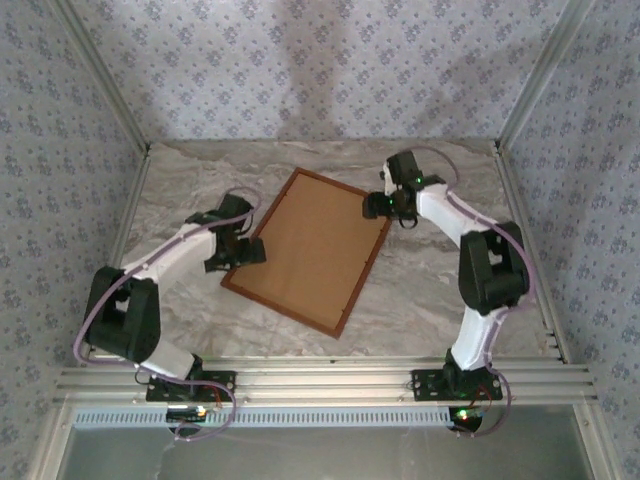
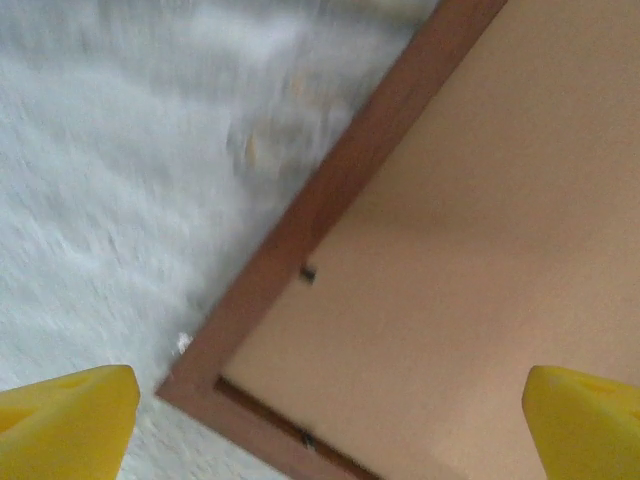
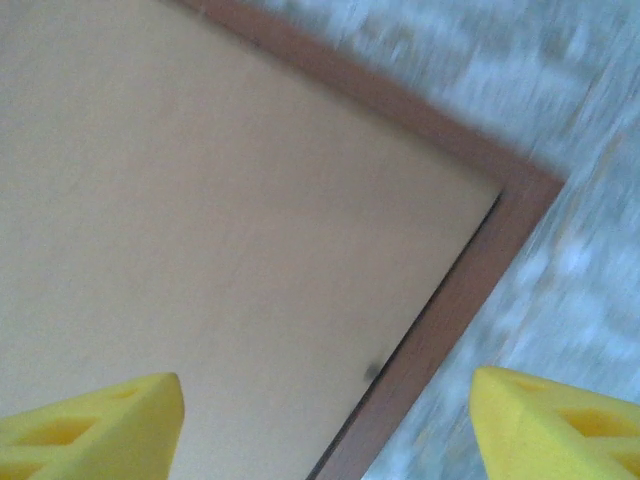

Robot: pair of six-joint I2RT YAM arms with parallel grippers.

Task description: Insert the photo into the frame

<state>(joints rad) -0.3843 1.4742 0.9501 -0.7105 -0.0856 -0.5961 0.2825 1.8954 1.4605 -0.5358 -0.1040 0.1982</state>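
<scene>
The frame point(image 1: 366, 278), dark reddish-brown wood, lies tilted on the marble table with a plain brown backing board point(image 1: 310, 250) inside it. The photo is hidden. My left gripper point(image 1: 245, 250) hovers open over the frame's near-left corner point(image 2: 300, 230), and its yellow fingertips point(image 2: 70, 420) stand wide apart over the board point(image 2: 470, 250) and the table. My right gripper point(image 1: 378, 205) hovers open at the far-right corner. Its fingertips point(image 3: 560, 420) straddle the frame's edge point(image 3: 470, 290) and the board point(image 3: 220, 220), with nothing between them.
The marble tabletop point(image 1: 200, 180) is bounded by aluminium rails point(image 1: 320, 380) at the near edge and posts at both sides. Patterned walls point(image 1: 320, 60) close in the back and sides. Small dark retaining tabs point(image 2: 308, 273) sit at the board's edges.
</scene>
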